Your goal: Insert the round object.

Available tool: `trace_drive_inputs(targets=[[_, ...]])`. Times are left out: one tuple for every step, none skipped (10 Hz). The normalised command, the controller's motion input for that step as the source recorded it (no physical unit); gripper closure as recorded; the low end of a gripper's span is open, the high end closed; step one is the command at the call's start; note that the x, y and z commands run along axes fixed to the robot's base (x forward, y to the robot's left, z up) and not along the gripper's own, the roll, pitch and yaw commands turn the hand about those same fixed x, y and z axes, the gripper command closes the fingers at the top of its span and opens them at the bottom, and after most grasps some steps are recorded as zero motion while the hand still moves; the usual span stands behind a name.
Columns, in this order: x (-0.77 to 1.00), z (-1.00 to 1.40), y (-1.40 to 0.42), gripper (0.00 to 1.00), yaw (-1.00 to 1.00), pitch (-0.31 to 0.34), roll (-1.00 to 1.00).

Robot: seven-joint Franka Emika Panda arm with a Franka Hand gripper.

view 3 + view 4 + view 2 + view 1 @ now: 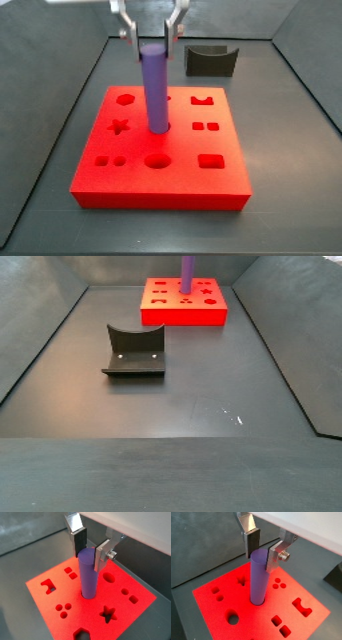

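The purple round peg (258, 582) stands upright with its lower end in a hole near the middle of the red block (244, 619). It shows in both wrist views (87, 579) and both side views (156, 90) (189, 274). My gripper (262, 558) (89, 557) (150, 38) is directly over the peg, its silver fingers on either side of the peg's top. From the side the fingers press against the peg, so the gripper is closed on it. The block (187, 140) has several cutouts of different shapes.
The dark fixture (210, 60) stands on the floor behind the block, and nearer the camera in a side view (134, 351). The block (187, 318) sits on a dark floor enclosed by low walls.
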Motion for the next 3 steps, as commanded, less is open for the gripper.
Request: trace_drive_inputs(targets=[[-0.05, -0.43, 0.04, 1.00, 0.00, 0.000, -0.05], [0.00, -0.10, 0.00, 1.00, 0.00, 0.010, 0.00], [0.00, 0.00, 0.00, 1.00, 0.00, 0.000, 0.00]])
